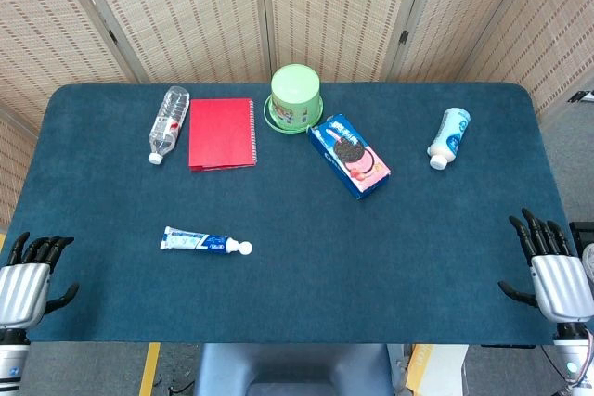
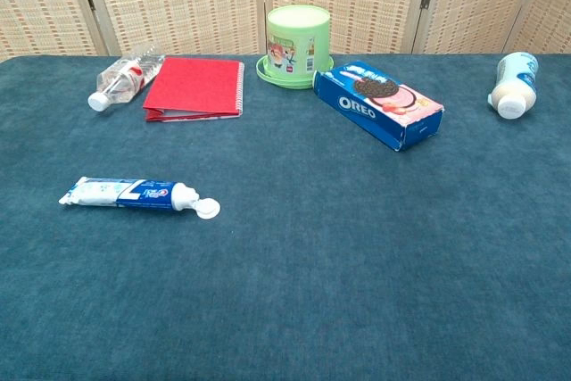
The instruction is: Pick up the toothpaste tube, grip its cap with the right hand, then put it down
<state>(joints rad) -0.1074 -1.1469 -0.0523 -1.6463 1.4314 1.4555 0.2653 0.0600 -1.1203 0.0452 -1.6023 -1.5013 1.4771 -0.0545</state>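
While flat on table, toothpaste tube (image 1: 205, 243) lies nearer left hand (image 1: 28, 287).

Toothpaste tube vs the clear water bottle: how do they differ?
The toothpaste tube is opaque, blue and white, and flat; the water bottle is clear and round. The tube lies near the front, alone; the bottle lies at the back beside the red notebook. Both lie on their sides, white-capped.

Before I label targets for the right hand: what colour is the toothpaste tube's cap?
White; the cap on the toothpaste tube shows best in the chest view.
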